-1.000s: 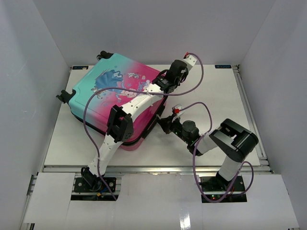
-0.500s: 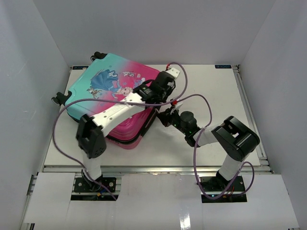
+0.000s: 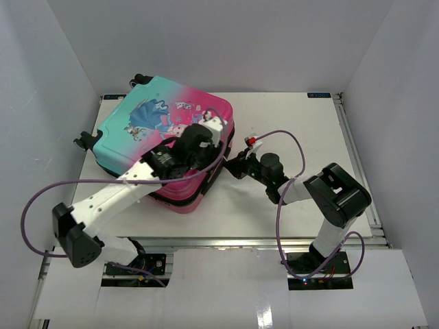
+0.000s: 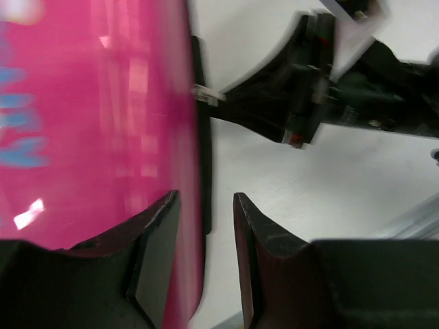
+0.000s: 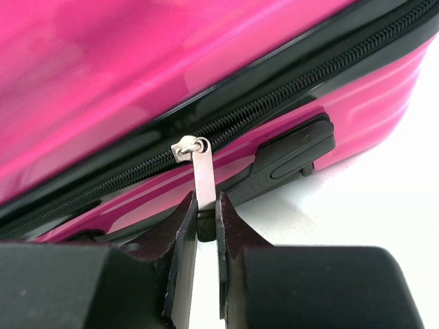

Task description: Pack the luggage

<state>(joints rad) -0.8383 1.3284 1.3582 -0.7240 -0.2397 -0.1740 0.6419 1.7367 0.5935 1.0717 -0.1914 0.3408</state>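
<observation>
The luggage (image 3: 154, 127) lies flat and closed on the white table, teal end to the left, pink end to the right, printed side up. My left gripper (image 3: 214, 140) hovers over its pink right edge. In the left wrist view the left gripper (image 4: 206, 199) stands open; one finger is above the pink shell (image 4: 103, 103), the other above the table. My right gripper (image 3: 230, 166) sits at the case's right side. It (image 5: 206, 202) is shut on the silver zipper pull (image 5: 204, 175), whose slider rests on the black zipper (image 5: 288, 82).
Black wheels (image 3: 86, 140) stick out at the luggage's left end. A black side handle (image 5: 291, 151) lies just right of the pull. White walls enclose the table (image 3: 302, 130) on three sides. Purple cables (image 3: 41, 199) loop from both arms.
The luggage slid and turned to the left. My left arm drew back from its far right corner to the near pink edge, jaws spreading wider. The right gripper kept hold of the pull.
</observation>
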